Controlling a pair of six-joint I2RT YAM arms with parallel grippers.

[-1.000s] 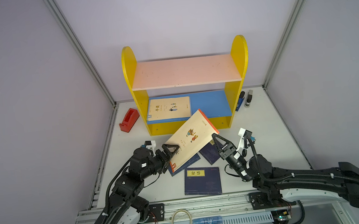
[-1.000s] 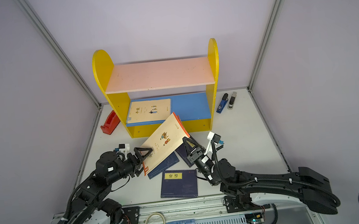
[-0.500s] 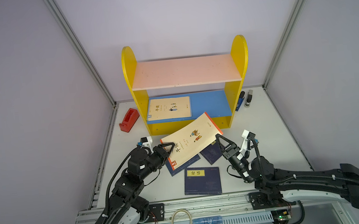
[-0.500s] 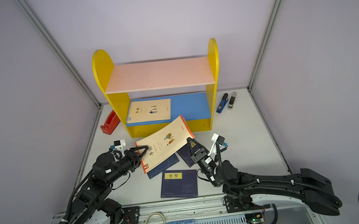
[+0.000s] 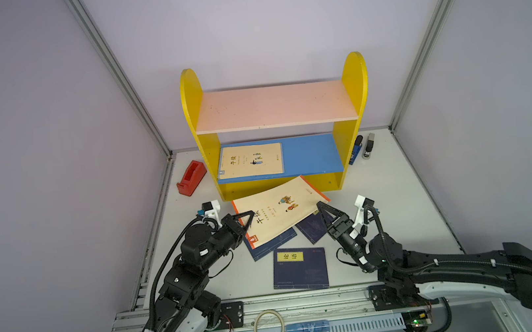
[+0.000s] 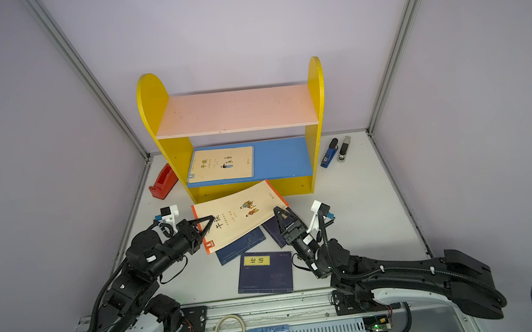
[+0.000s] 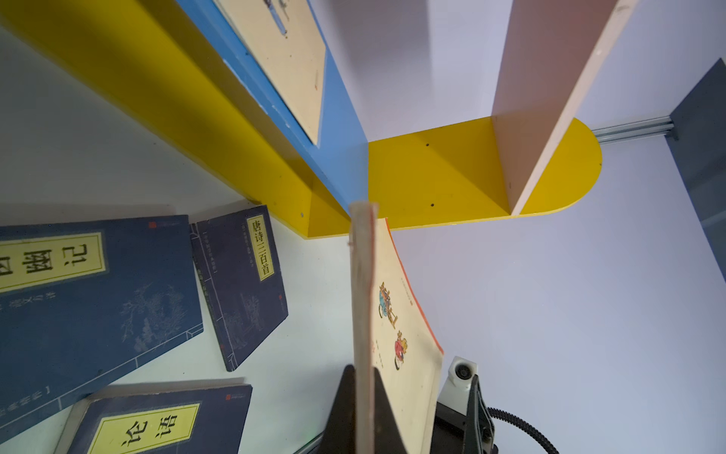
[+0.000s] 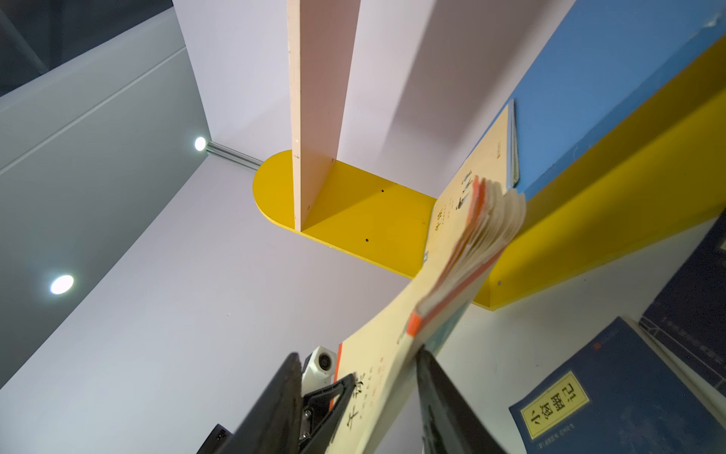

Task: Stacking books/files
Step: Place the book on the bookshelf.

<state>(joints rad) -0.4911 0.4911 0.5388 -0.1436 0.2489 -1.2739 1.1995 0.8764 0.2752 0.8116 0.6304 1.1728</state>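
Cream, orange-edged paperback clamped at its left edge by the closed left gripper, held tilted over two navy paperbacks before the yellow two-tier shelf (a second cream paperback lies on its blue lower board). The right gripper stands with jaws parted about the book's opposite corner, apparently not gripping it; a third navy paperback lies flat on the white table

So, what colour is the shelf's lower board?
Lower board: blue, clearest in a top view.
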